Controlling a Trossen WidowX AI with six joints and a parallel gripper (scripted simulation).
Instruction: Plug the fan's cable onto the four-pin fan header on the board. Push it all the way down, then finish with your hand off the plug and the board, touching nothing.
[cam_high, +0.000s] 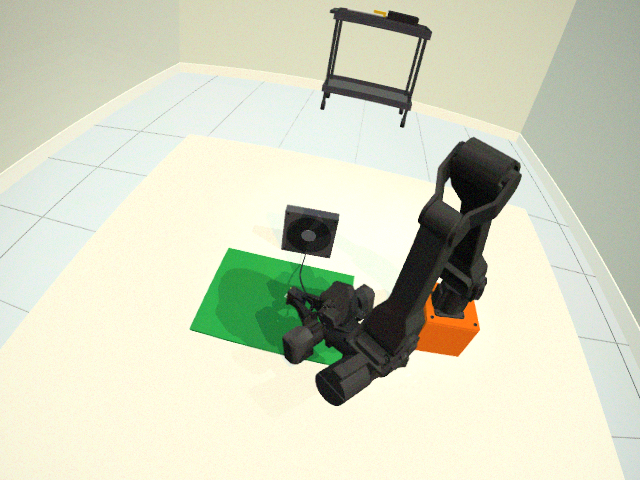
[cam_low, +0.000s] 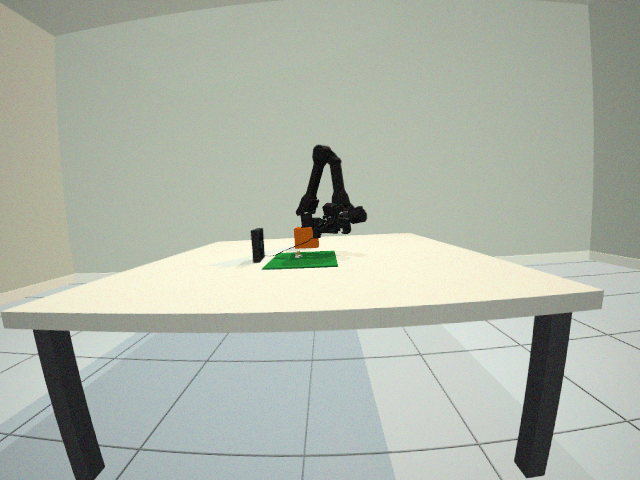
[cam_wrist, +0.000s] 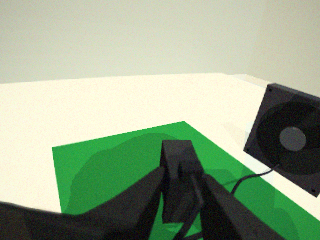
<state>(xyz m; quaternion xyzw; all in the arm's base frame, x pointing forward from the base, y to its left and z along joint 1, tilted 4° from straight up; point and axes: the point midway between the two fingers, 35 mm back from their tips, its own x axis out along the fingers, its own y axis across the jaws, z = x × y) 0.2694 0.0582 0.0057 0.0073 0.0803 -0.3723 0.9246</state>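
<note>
My gripper (cam_high: 301, 298) (cam_low: 316, 234) (cam_wrist: 182, 177) is shut on the cable's black plug (cam_wrist: 176, 152) and holds it above the green board (cam_high: 242, 279) (cam_low: 328, 262) (cam_wrist: 110, 155). A small pale header (cam_low: 298, 254) stands on the board, lower than the fingertips and a little left of them in the exterior view. The plug's lower end is apart from the board. The dark cable (cam_high: 301, 271) (cam_low: 284, 251) (cam_wrist: 250, 176) runs from the plug to the black fan (cam_high: 308, 235) (cam_low: 257, 245) (cam_wrist: 292, 138). In the wrist view the fingers and plug hide the header's pins.
The fan stands upright beside the board's edge, at the right in the wrist view. The arm's orange base block (cam_high: 444, 335) (cam_low: 306, 237) stands on the pale table (cam_high: 155, 403) (cam_low: 413, 289). A dark cart (cam_high: 367, 90) stands on the floor beyond the table.
</note>
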